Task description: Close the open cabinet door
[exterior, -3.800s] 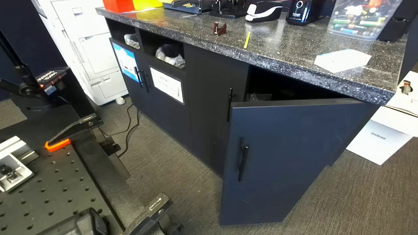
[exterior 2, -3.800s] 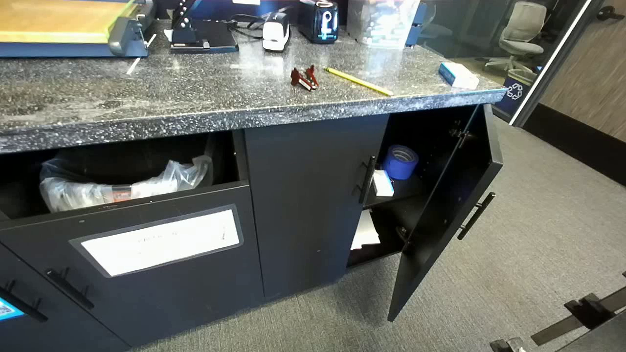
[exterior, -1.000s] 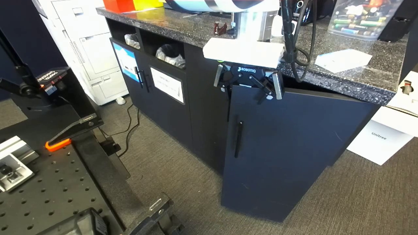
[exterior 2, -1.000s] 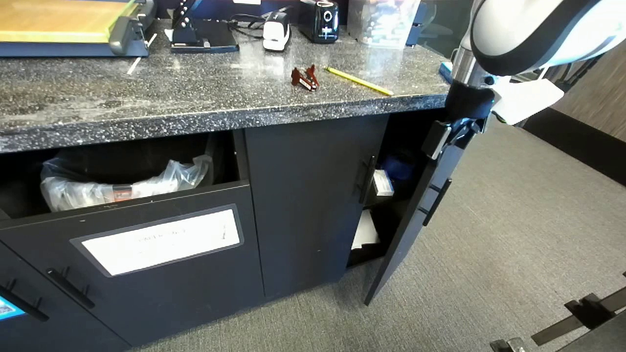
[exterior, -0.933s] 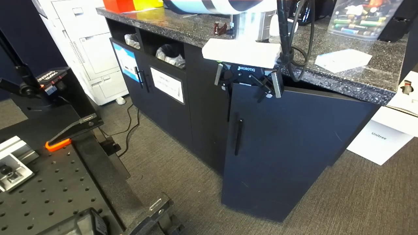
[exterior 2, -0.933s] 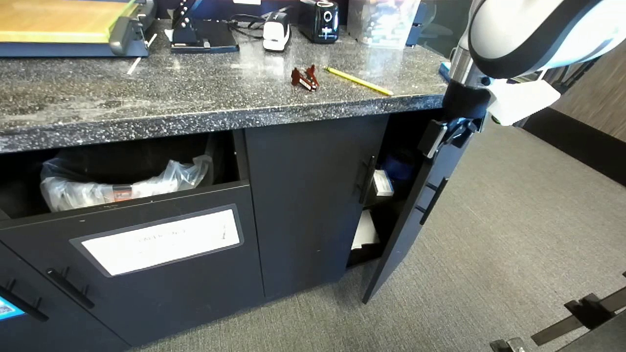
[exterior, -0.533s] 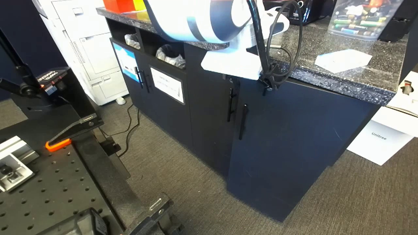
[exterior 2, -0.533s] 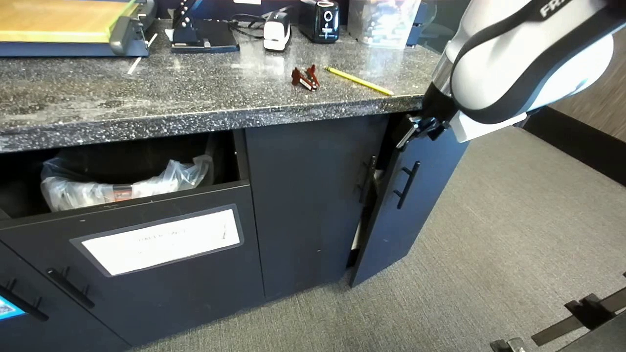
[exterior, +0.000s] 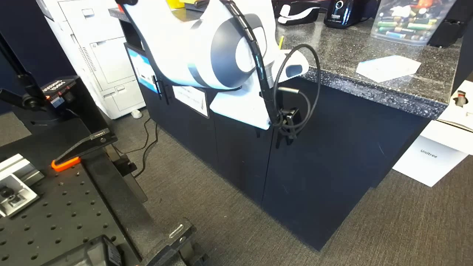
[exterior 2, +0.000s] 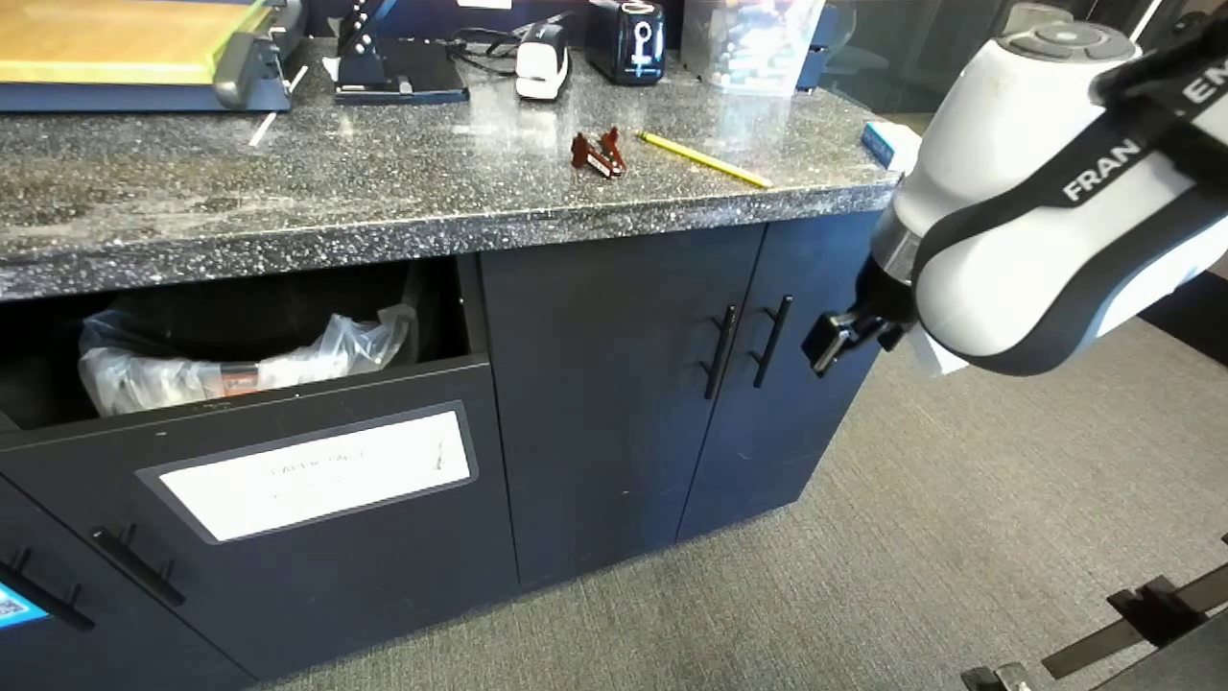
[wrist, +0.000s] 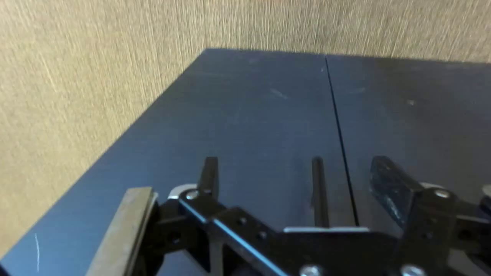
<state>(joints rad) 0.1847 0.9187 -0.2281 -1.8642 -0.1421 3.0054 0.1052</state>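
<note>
The cabinet door (exterior: 325,173), a dark navy panel, stands flush with the neighbouring dark door in both exterior views (exterior 2: 767,441); only a thin seam separates them. The wrist view shows the door (wrist: 245,122) and seam too. Its black bar handle (exterior 2: 773,341) is upright near the seam. My gripper (exterior 2: 827,341) is in front of the door beside the handle, below the counter edge. In the wrist view the gripper's fingers (wrist: 298,174) are wide apart with nothing held, and the handle (wrist: 319,191) shows between them. In an exterior view the arm, white bracket and cable largely hide the gripper (exterior: 292,118).
The speckled counter (exterior 2: 413,192) overhangs the doors, with a staple remover (exterior 2: 598,154), pencil (exterior 2: 705,160) and small box (exterior: 388,68) on it. A neighbouring door (exterior 2: 624,403) has its own handle. A white box (exterior: 428,159) stands beyond the cabinet; a black perforated table (exterior: 55,214) is opposite.
The door has swung inward from ajar to flush, covering the cabinet's interior. My gripper, earlier at the door's top edge, has moved lower and out from the counter edge.
</note>
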